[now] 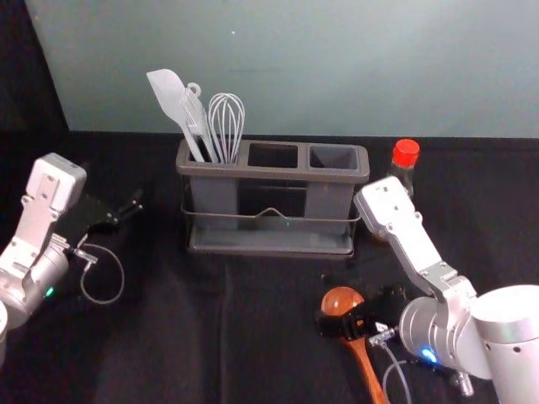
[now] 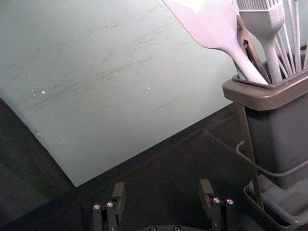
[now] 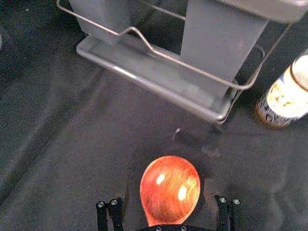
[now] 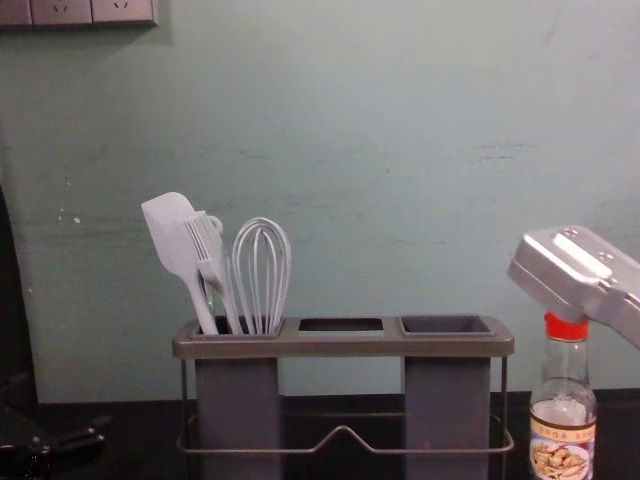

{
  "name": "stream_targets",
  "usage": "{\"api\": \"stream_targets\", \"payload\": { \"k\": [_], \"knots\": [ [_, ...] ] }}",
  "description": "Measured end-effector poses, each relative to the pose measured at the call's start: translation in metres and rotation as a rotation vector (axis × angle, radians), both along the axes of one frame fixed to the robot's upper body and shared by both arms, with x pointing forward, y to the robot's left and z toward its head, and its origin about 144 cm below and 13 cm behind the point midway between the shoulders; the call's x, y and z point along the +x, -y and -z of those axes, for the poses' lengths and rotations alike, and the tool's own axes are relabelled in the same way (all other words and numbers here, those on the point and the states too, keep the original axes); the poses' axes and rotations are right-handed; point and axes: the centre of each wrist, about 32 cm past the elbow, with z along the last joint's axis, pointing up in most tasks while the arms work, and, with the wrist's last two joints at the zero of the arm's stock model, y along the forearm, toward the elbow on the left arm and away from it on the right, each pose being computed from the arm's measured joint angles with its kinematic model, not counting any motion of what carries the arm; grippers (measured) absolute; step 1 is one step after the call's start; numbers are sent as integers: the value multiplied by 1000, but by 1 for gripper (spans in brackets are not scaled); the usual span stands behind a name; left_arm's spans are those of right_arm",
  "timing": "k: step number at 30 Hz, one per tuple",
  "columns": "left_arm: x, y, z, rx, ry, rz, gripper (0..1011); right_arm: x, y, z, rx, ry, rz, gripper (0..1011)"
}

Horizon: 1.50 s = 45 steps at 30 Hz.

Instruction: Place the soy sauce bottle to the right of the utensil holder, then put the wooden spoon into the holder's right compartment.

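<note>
My right gripper point(image 1: 352, 323) is low over the wooden spoon point(image 1: 341, 300) in front of the holder. In the right wrist view the open fingers of the right gripper point(image 3: 166, 199) stand on either side of the spoon's bowl point(image 3: 170, 188). The soy sauce bottle point(image 1: 404, 174) is upright to the right of the utensil holder point(image 1: 269, 172); its label faces forward in the chest view point(image 4: 563, 430). The holder's right compartment point(image 4: 446, 325) has nothing in it. My left gripper point(image 1: 126, 215) waits left of the holder; in its wrist view the left gripper point(image 2: 162, 192) is open and holds nothing.
A white spatula point(image 1: 168, 94), a brush point(image 1: 197, 122) and a whisk point(image 1: 226, 122) stand in the holder's left compartment. A pale wall point(image 4: 400, 150) rises behind the dark cloth-covered table point(image 1: 168, 337). The right forearm reaches close in front of the bottle.
</note>
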Motion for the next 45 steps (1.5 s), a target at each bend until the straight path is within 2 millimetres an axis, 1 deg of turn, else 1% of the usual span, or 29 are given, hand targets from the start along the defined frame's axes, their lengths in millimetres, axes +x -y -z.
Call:
{"api": "stream_targets", "payload": {
  "k": [4, 10, 18, 22, 27, 45],
  "knots": [
    [0, 0, 0, 0, 0, 0, 1005, -3, 1, 0, 22, -35, 19, 1003],
    [0, 0, 0, 0, 0, 0, 1005, -1, 1, 2, 45, -62, 42, 1002],
    [0, 0, 0, 0, 0, 0, 1005, 10, -2, 8, 47, -81, 63, 1003],
    [0, 0, 0, 0, 0, 0, 1005, 19, -6, 11, 41, -87, 71, 1003],
    [0, 0, 0, 0, 0, 0, 1005, 24, -8, 13, 35, -90, 78, 1003],
    [0, 0, 0, 0, 0, 0, 1005, 25, -9, 14, 17, -70, 67, 1003]
  ]
}}
